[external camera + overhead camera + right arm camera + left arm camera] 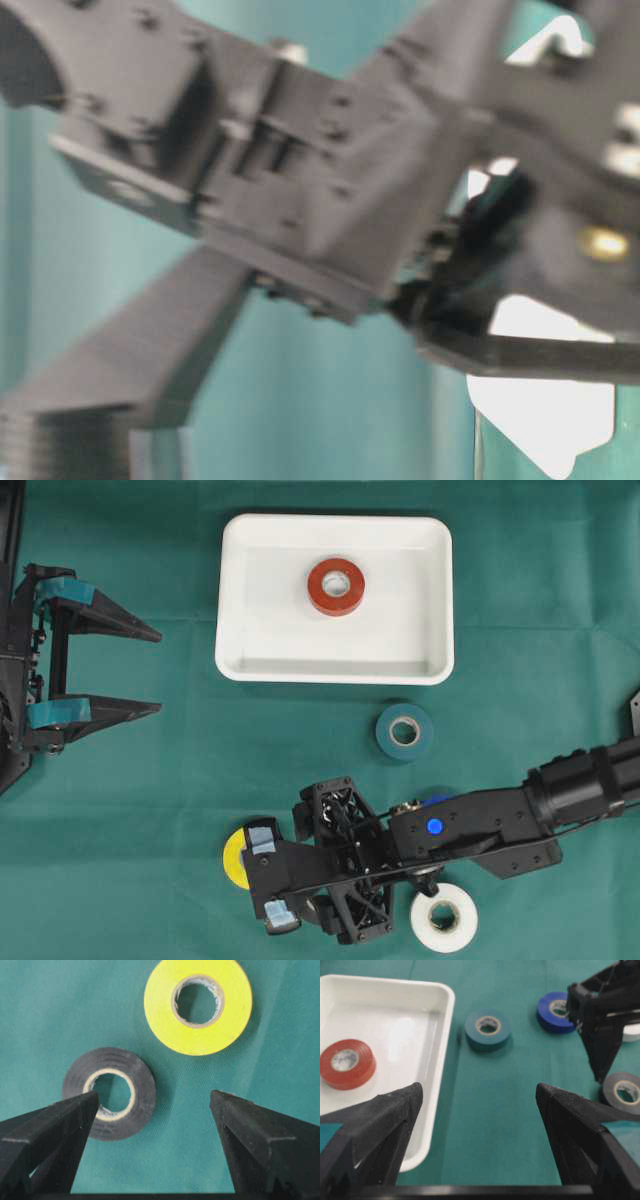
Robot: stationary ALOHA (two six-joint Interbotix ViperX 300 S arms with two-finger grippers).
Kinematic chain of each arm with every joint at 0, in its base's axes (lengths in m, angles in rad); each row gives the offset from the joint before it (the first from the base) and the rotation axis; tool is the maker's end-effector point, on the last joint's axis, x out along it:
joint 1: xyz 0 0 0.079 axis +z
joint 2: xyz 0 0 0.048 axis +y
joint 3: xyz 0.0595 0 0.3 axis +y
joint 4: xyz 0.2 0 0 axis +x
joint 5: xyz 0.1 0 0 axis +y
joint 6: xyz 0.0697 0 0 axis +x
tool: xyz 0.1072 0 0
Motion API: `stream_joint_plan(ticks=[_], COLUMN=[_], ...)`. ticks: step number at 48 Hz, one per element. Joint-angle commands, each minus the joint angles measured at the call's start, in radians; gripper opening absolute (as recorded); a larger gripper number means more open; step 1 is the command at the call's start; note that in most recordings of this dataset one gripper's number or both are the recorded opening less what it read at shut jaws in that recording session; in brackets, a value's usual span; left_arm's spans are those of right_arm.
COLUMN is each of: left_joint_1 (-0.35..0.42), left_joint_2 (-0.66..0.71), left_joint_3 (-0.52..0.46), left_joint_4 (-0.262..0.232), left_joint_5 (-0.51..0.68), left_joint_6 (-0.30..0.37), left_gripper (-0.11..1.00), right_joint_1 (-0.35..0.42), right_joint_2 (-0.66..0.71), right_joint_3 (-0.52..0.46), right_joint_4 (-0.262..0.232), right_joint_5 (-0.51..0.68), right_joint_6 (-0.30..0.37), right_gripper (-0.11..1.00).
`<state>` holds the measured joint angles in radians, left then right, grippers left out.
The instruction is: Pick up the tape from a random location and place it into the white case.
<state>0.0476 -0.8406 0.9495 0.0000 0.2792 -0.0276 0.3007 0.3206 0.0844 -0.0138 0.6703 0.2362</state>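
Black jaws of the right gripper (155, 1125) stand wide apart, empty, over the black tape (109, 1092) and close to the yellow tape (197, 1005), presumably lining up a pick; which roll it means to take cannot be told; the left gripper (150, 670) waits open and empty, left of the case (335, 675). A red tape (336, 586) already lies in the case; teal tape (404, 730), blue tape (555, 1011) and white tape (444, 918) lie below the case, beside the right arm, none blocking the jaws.

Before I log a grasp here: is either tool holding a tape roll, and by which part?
Nothing is held. The right tool is open above the black tape roll and the left tool is open, off the table's rolls.
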Motion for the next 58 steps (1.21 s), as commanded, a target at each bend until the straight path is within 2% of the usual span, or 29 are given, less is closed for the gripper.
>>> stream_joint_plan(ticks=[1, 24, 49, 55, 58], left_joint_1=[-0.003, -0.003, -0.003, -0.003, -0.003], left_joint_2=[0.003, 0.005, 0.005, 0.005, 0.005], left_joint_3=[-0.012, -0.012, -0.012, -0.012, -0.012], left_joint_4=[0.000, 0.000, 0.000, 0.000, 0.000], left_joint_5=[-0.005, -0.005, -0.005, -0.005, -0.005], left_joint_6=[-0.002, -0.002, -0.002, -0.003, -0.003], left_gripper=[0.95, 0.95, 0.95, 0.95, 0.95], right_joint_1=[0.000, 0.000, 0.000, 0.000, 0.002], right_joint_2=[-0.006, 0.086, 0.107, 0.107, 0.107], right_joint_3=[0.003, 0.049, 0.049, 0.048, 0.046], right_joint_4=[0.002, 0.000, 0.002, 0.002, 0.000], right_joint_5=[-0.026, -0.158, -0.167, -0.169, -0.169], right_joint_6=[0.011, 0.052, 0.069, 0.069, 0.067], right_gripper=[0.90, 0.90, 0.90, 0.86, 0.81])
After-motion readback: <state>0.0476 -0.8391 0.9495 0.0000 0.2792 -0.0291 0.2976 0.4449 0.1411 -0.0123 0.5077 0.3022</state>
